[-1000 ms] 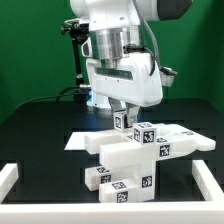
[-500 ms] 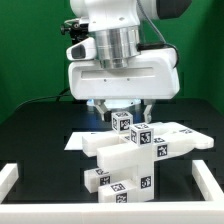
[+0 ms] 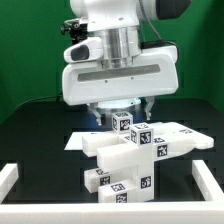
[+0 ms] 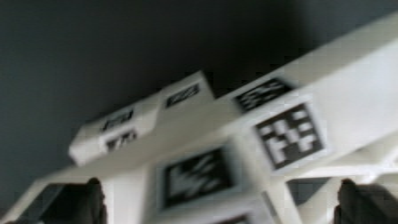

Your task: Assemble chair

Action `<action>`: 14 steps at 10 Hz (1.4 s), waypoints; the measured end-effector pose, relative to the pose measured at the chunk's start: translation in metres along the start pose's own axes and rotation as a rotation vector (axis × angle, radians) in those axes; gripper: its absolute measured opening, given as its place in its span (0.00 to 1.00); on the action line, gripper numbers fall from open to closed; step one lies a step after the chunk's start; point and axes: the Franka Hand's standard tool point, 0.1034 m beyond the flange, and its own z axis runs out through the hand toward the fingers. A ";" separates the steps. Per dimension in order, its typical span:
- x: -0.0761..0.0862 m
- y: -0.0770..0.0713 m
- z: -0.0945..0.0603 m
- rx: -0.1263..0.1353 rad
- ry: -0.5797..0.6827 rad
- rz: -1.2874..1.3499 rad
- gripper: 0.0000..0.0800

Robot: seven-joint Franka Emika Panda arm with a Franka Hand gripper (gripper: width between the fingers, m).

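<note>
Gripper (image 3: 123, 108) hangs directly above the chair (image 3: 135, 155), fingers spread apart, one on each side of the topmost tagged block; nothing is held. In the wrist view both fingertips (image 4: 68, 198) show in front of the white parts, no contact visible.

The chair stands toward the near edge of the tabletop, roughly central between the side edges, just inside the low white border rail (image 3: 12, 178). A thin flat white sheet, probably the marker board (image 3: 80, 140), lies behind it toward the far edge.

Risks, as judgement:
- The assembly looks stacked and overhanging (long slab sticks out to the exterior view's right). A descent slightly off-centre could land a finger on the block top and tip or shift the stack.
- Closing on a joint not fully seated could pull one part loose while the rest stays down.
- Smooth-looking faces offer little grip; a shallow pinch near the upper edge may slip.

Materials and shape: chunky matte white blocks and slabs, square-cut edges, flat faces, each bearing black-and-white square tags. Tabletop is matte black; backdrop green. The wrist view is blurred, so tag detail is unreadable.
</note>
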 end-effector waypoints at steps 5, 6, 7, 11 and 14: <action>-0.001 0.001 0.001 0.001 0.003 0.189 0.38; -0.001 0.001 0.001 0.001 0.003 0.248 0.38; -0.001 0.001 0.001 0.002 0.003 0.328 0.35; 0.001 0.000 0.000 0.002 0.010 0.748 0.35; 0.002 0.005 0.001 0.030 0.044 1.201 0.36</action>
